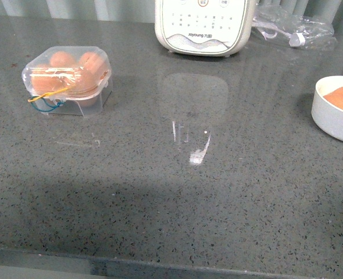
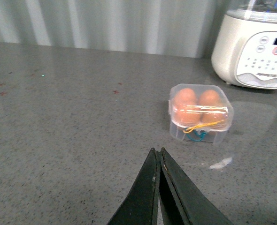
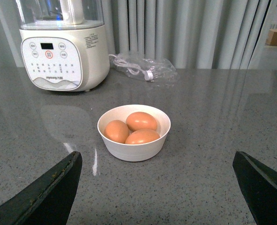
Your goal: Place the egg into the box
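Note:
The clear plastic box (image 1: 67, 80) stands at the far left of the grey counter with its lid down, brown eggs inside and yellow and blue cords at its front. It also shows in the left wrist view (image 2: 200, 113). Three brown eggs (image 3: 141, 121) lie in a round white bowl (image 3: 134, 149), which shows at the right edge of the front view (image 1: 333, 116). My left gripper (image 2: 157, 152) is shut and empty, hovering short of the box. My right gripper (image 3: 157, 161) is open and empty, short of the bowl. Neither arm shows in the front view.
A white soymilk machine (image 1: 203, 26) stands at the back centre, also in the right wrist view (image 3: 63, 49). A clear plastic bag with a cable (image 1: 290, 26) lies at the back right. Grey curtains hang behind the counter.

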Controlling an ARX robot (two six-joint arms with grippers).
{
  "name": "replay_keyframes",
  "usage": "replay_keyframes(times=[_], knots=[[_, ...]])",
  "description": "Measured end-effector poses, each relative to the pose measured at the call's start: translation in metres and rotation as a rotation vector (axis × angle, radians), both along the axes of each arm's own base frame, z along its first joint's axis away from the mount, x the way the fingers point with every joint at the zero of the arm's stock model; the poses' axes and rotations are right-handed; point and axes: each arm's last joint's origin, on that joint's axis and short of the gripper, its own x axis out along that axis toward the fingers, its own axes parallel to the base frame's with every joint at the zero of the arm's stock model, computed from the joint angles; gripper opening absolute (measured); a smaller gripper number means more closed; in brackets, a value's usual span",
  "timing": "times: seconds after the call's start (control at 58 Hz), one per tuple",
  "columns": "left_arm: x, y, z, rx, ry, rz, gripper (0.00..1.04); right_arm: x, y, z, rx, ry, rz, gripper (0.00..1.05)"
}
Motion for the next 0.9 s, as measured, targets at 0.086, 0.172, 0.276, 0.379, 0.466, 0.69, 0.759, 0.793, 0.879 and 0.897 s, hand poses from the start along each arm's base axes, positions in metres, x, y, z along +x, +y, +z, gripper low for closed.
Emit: replay_keyframes(times=[0.086,0.172,0.276,0.379,0.466,0.69,0.759,0.793,0.879,0.897], knots=[[-0.002,-0.005,-0.003,0.0,-0.003,-0.034,0.04,0.0,0.0,0.0,0.0,0.0,0.001,0.97],[-0.004,-0.005,-0.006,0.0,-0.002,-0.036,0.04,0.0,0.0,0.0,0.0,0.0,0.0,0.97],[-0.005,-0.005,-0.008,0.0,-0.003,-0.035,0.04,0.0,0.0,0.0,0.0,0.0,0.0,0.97],[-0.009,-0.005,-0.009,0.0,-0.017,-0.032,0.04,0.0,0.0,0.0,0.0,0.0,0.0,0.97],[-0.016,-0.005,-0.012,0.0,-0.008,-0.034,0.04,0.0,0.0,0.0,0.0,0.0,-0.001,0.97],[-0.018,-0.005,-0.011,0.0,-0.027,-0.034,0.04,0.0,0.0,0.0,0.0,0.0,0.0,0.97],[-0.018,-0.005,-0.011,0.001,-0.028,-0.034,0.04,0.0,0.0,0.0,0.0,0.0,0.0,0.97],[-0.018,-0.005,-0.01,0.001,-0.028,-0.034,0.04,0.0,0.0,0.0,0.0,0.0,0.0,0.97],[-0.018,-0.005,-0.01,0.001,-0.028,-0.034,0.04,0.0,0.0,0.0,0.0,0.0,0.0,0.97],[-0.018,-0.005,-0.01,0.001,-0.028,-0.034,0.04,0.0,0.0,0.0,0.0,0.0,0.0,0.97]])
